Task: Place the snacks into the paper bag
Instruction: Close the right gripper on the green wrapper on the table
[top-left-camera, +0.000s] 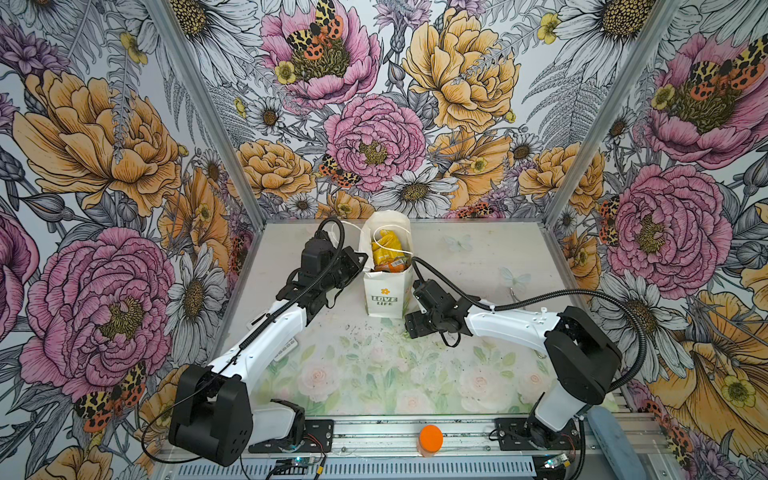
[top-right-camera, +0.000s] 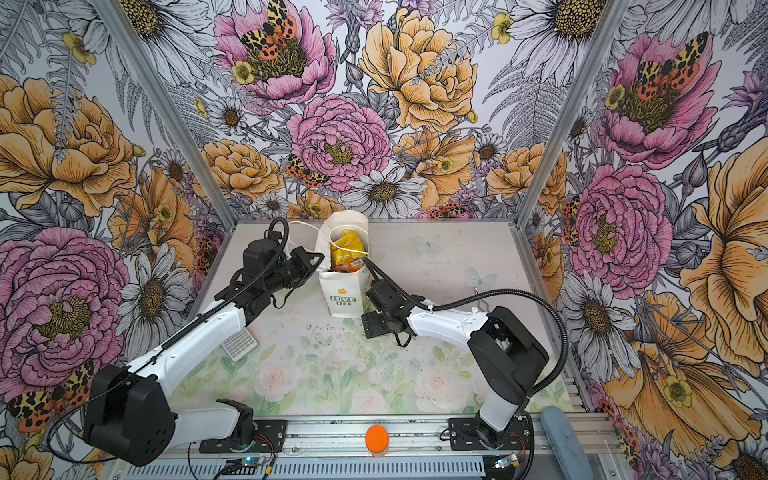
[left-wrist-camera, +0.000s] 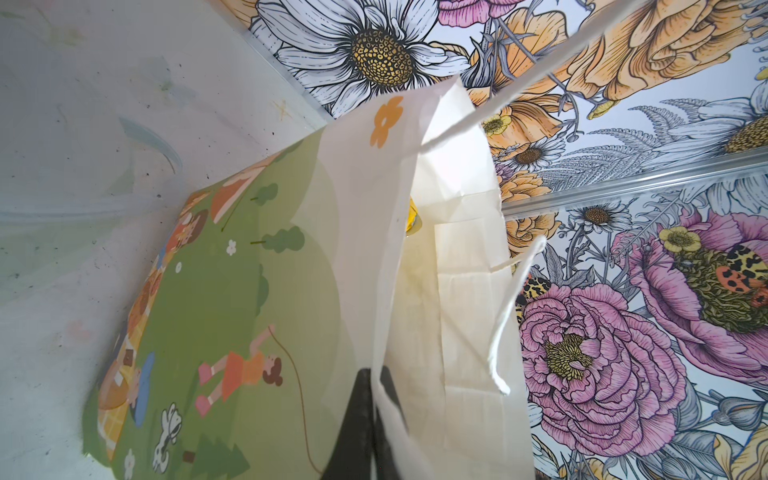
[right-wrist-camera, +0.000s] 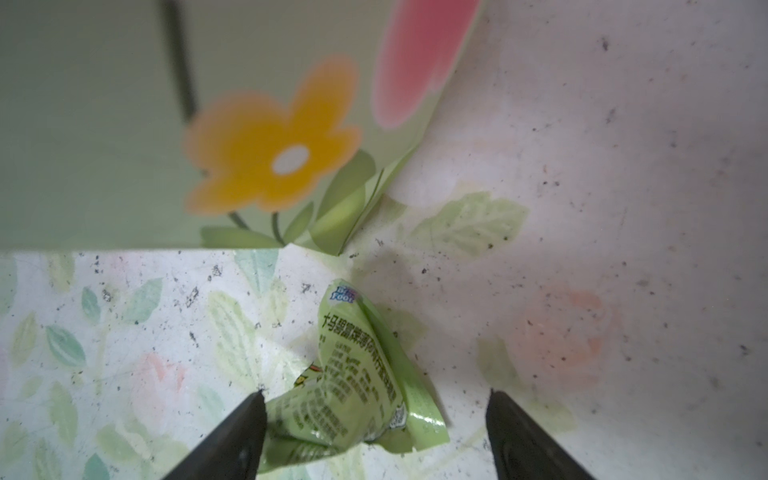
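The white paper bag (top-left-camera: 385, 296) (top-right-camera: 344, 296) stands upright at the back middle of the table in both top views. Yellow and orange snacks (top-left-camera: 386, 251) (top-right-camera: 347, 251) lie inside its open mouth. My left gripper (top-left-camera: 360, 260) (left-wrist-camera: 376, 401) is shut on the bag's left rim, with paper pinched between its fingers. My right gripper (top-left-camera: 411, 326) (right-wrist-camera: 376, 399) is low over the table by the bag's lower right corner and is open. A crumpled bright green snack packet (right-wrist-camera: 357, 374) lies on the table between its fingers and touches one of them. The gripper hides this packet in both top views.
An orange-lidded jar (top-left-camera: 430, 438) (top-right-camera: 377, 437) stands on the front rail. A small grey keypad device (top-right-camera: 239, 344) lies under the left arm. A blue-grey pad (top-left-camera: 611, 440) leans at the front right. Patterned walls enclose the back and both sides.
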